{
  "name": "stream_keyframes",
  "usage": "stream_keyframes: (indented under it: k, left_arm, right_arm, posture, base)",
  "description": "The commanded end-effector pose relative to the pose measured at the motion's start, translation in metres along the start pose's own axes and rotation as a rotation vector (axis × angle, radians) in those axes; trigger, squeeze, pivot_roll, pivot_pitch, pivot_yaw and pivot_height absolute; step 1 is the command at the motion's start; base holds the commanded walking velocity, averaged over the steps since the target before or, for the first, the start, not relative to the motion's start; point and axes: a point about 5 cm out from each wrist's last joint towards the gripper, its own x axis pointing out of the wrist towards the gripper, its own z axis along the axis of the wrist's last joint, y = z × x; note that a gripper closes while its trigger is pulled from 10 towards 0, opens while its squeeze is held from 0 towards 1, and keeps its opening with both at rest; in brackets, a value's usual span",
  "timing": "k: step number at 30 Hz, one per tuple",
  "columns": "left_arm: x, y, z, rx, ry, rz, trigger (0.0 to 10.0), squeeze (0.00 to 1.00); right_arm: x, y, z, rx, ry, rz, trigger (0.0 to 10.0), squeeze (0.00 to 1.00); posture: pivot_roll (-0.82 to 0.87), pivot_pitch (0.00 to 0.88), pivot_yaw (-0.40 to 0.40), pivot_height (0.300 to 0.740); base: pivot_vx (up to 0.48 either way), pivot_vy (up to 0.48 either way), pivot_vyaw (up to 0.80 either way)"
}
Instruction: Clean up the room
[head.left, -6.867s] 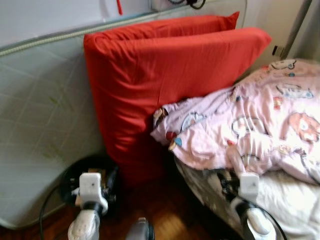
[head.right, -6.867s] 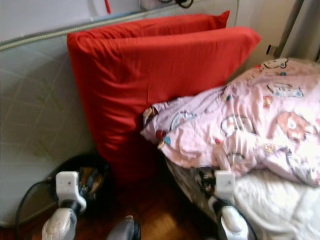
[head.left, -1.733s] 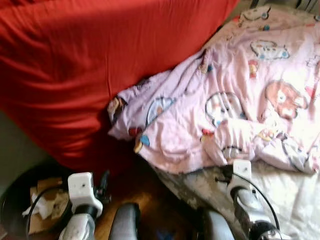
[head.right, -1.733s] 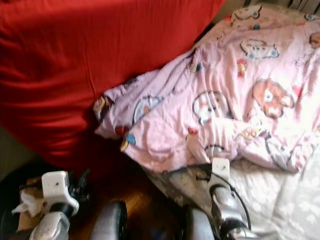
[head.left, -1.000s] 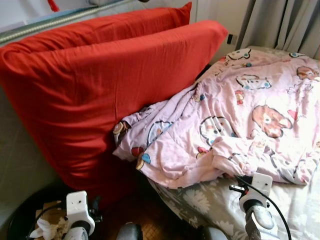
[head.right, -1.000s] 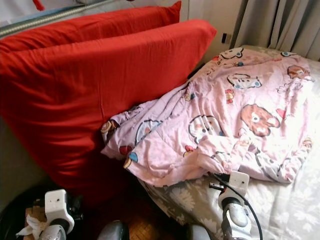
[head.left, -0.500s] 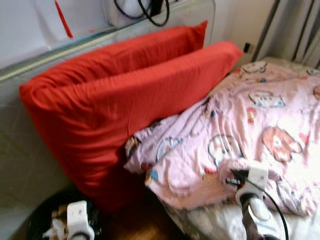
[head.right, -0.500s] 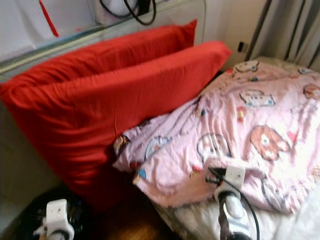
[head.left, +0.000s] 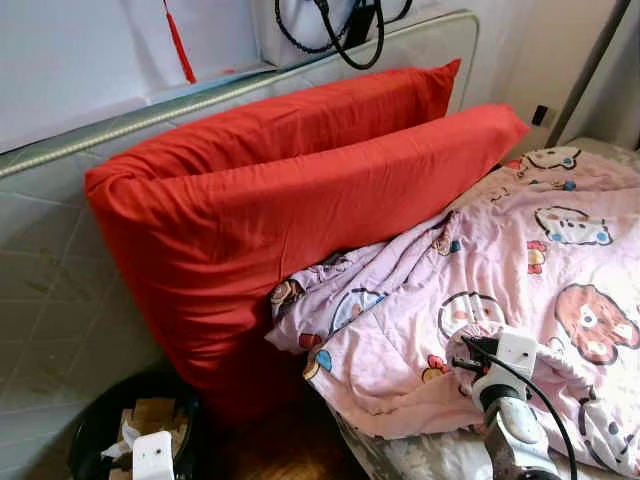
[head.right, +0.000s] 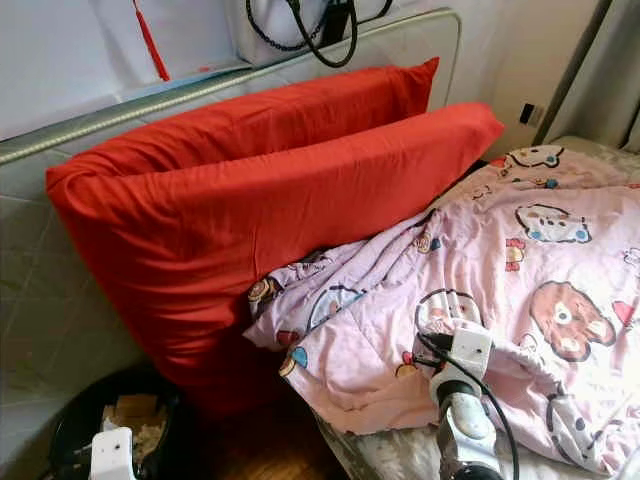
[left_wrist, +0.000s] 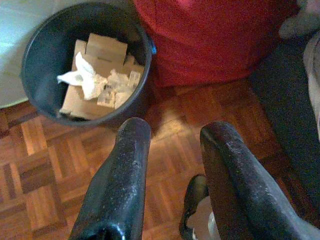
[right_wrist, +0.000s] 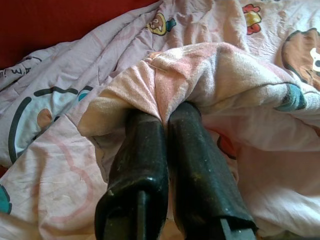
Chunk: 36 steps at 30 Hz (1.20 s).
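Right gripper was clenched on a fold of the pink cartoon-print blanket, its two black fingers pressed together with their tips buried under the bunched cloth. That arm reached forward over the near edge of the bed, the wrist raised above the blanket. Left gripper hung low over the wooden floor, fingers parted with nothing between them, pointing toward a dark bin holding cardboard pieces and crumpled tissue. No writing could be read on the cardboard, but a few printed letters showed on the blanket.

The blanket lay heaped across the bed, its near corner spilling over the bed's edge against one big red cushion, folded double. The cushion stood on edge, leaning on a pale quilted mattress propped against the wall. Its lower end was partly hidden behind the blanket and the bin. The black handle of a white bag looped at the wall above, cut off by the frame.
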Motion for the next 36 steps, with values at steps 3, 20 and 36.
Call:
stream_keyframes:
  k: [3,20,36]
  left_arm:
    - [-0.001,0.003,-0.004,0.009,0.023,0.004,10.0,0.00]
    - [-0.003,0.005,-0.011,0.000,0.055,-0.008,10.0,0.00]
    - [-0.005,0.007,-0.017,-0.006,0.087,-0.003,10.0,0.00]
  right_arm:
    - [-0.001,0.003,-0.003,0.020,0.010,-0.010,10.0,0.00]
    - [-0.002,-0.005,-0.004,0.020,0.018,-0.048,10.0,0.00]
    - [-0.003,0.008,-0.009,0.033,0.033,-0.025,10.0,0.00]
  posture:
    - [0.08,0.000,0.056,0.740]
    - [0.07,0.000,0.065,0.740]
    - [0.08,0.000,0.070,0.740]
  base:
    - [0.000,0.000,0.00]
    - [0.000,0.000,0.00]
    - [-0.047,0.000,0.00]
